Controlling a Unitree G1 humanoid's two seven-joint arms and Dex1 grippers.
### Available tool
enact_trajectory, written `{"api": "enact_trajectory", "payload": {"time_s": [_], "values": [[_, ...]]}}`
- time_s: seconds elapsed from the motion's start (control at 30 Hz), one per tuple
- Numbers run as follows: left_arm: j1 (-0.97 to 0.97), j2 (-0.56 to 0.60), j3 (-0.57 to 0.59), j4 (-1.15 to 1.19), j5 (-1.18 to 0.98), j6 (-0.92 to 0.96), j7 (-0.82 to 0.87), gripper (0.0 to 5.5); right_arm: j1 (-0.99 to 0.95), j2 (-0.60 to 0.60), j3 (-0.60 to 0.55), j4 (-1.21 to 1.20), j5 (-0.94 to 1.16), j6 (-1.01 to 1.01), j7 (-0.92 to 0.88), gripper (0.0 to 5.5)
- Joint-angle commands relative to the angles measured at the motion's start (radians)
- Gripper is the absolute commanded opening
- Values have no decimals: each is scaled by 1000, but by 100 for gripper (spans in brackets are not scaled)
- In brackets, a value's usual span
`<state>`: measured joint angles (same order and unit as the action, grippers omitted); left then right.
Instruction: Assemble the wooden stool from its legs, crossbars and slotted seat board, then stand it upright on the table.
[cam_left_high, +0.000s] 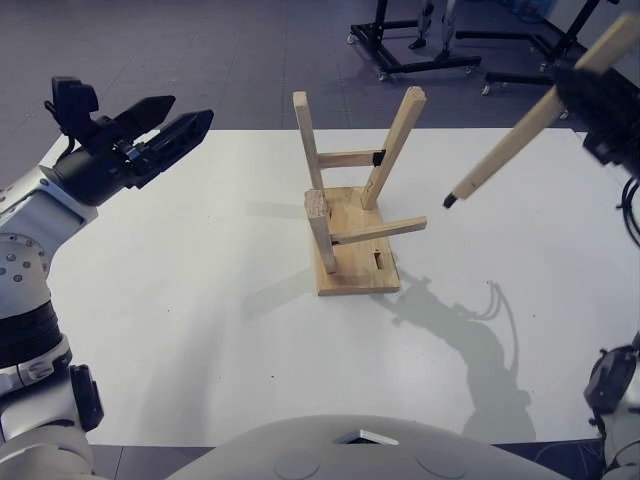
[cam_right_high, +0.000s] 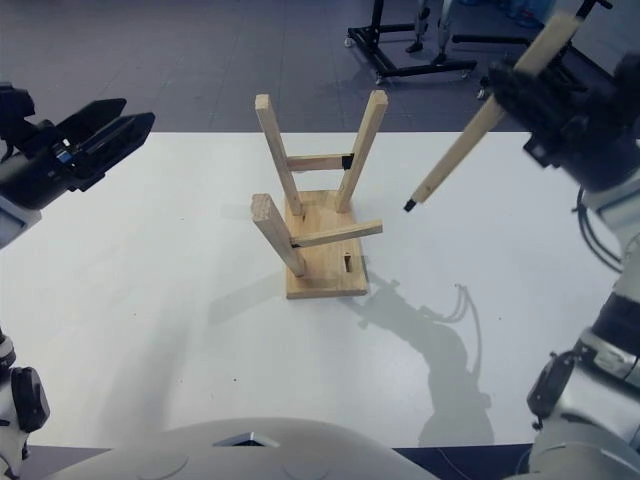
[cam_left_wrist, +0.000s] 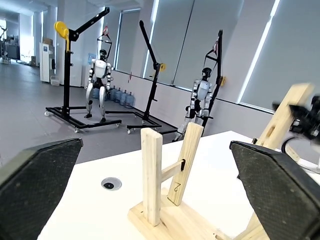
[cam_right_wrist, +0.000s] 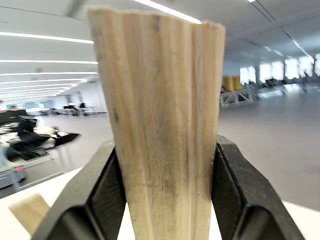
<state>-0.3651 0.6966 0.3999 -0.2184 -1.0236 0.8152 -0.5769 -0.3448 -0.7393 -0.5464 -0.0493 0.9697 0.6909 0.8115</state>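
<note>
Out in the middle of the white desk (cam_left_high: 200, 330), head camera first: I've got the slotted seat board (cam_left_high: 358, 270) lying flat with three legs sticking up out of it. Two legs, one (cam_left_high: 308, 140) at 11 o'clock on the board and one (cam_left_high: 394, 148) at 1 o'clock, lean away from each other and are joined by a crossbar (cam_left_high: 347, 158). The third leg (cam_left_high: 321, 232) stands at the 8 o'clock corner, and a second crossbar (cam_left_high: 380, 231) runs from it toward 3 o'clock with its far end free. A small slot (cam_left_high: 380, 258) shows in the board near 5 o'clock.

My left pincer (cam_left_high: 190, 110) hangs over the desk at 10 o'clock, fingers spread, nothing between them. My right pincer (cam_left_high: 585, 85) is up at 2 o'clock, pinching the fourth leg (cam_left_high: 510, 140). That leg slants down toward the stool, its dark-tipped end at 3 o'clock of the legs and apart from them.

Left wrist camera: both black pads (cam_left_wrist: 40, 185) sit wide apart, the upturned stool framed between them farther off.

Right wrist camera: the loose leg's long face fills the middle, and the dark fingers (cam_right_wrist: 105, 200) press against it on either side.
</note>
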Motion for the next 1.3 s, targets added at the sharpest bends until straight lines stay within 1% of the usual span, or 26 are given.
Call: {"api": "enact_trajectory", "payload": {"time_s": [0.03,0.13,0.23,0.33,0.43,0.47,0.6,0.8,1.07,1.3], "values": [[-7,-7,-24,22,29,-5,-10,540,57,90,69,15,-104,-134,23,209],[-6,-16,-36,16,33,4,-11,540,64,131,92,26,-136,-185,27,209],[2,-16,-43,10,33,8,-10,540,65,128,88,44,-92,-116,27,209],[10,-14,-47,7,39,8,-12,540,71,121,58,56,-11,-66,95,209],[15,-13,-53,11,48,4,-20,540,87,103,96,50,-35,-64,144,209],[18,-14,-55,11,52,2,-23,540,83,114,106,48,-34,-66,154,209],[18,-15,-61,13,64,4,-34,540,62,166,150,48,-75,-152,189,209],[10,-13,-76,24,74,8,-51,540,30,238,139,127,-49,-232,254,209],[1,-7,-97,43,89,13,-75,540,31,241,172,300,-96,-318,494,209],[-38,-1,-118,63,99,40,-96,540,-31,282,220,418,-149,-415,635,209]]}}
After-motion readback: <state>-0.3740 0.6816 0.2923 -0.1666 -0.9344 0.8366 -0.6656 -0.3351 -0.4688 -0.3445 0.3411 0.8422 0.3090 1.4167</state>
